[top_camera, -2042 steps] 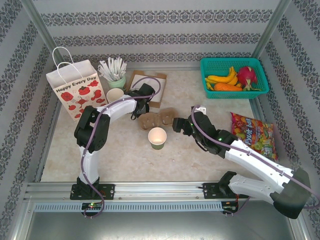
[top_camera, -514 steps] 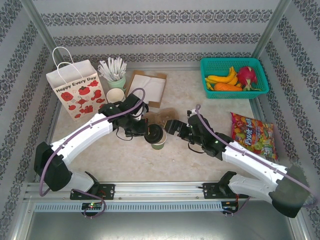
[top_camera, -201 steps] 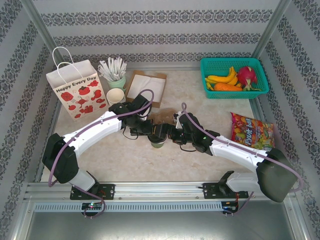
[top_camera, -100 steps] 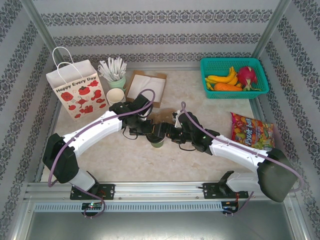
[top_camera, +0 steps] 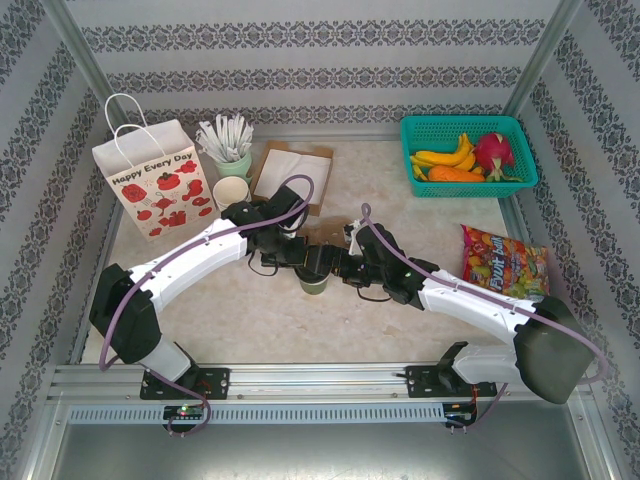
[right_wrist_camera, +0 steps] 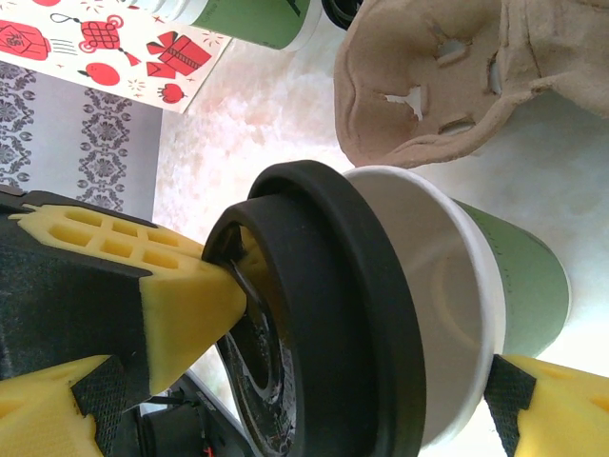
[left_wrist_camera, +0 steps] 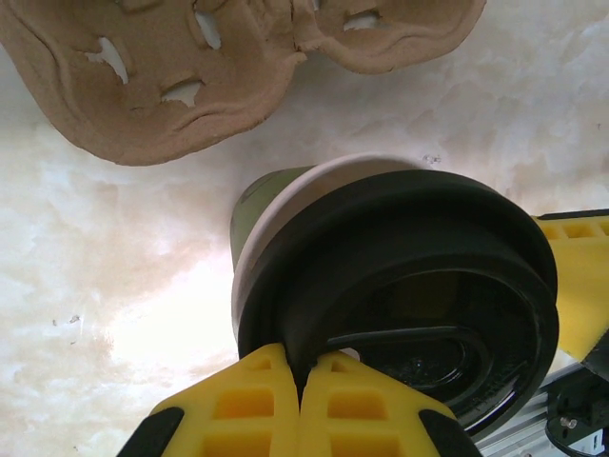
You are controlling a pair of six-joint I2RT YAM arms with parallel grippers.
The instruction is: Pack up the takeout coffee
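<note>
Clamping the lid is the left gripper; right gripper gapes around the cup.

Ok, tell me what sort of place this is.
Probably a mock café takeaway counter inside a robot test cell: a printed paper bag, a pulp cup carrier and a green cup with a black lid at its rim, all fenced by an aluminium frame.

I am looking through bright, even light, a white glare blooming on the table while my left fingertips are blurring softly up close.
</note>
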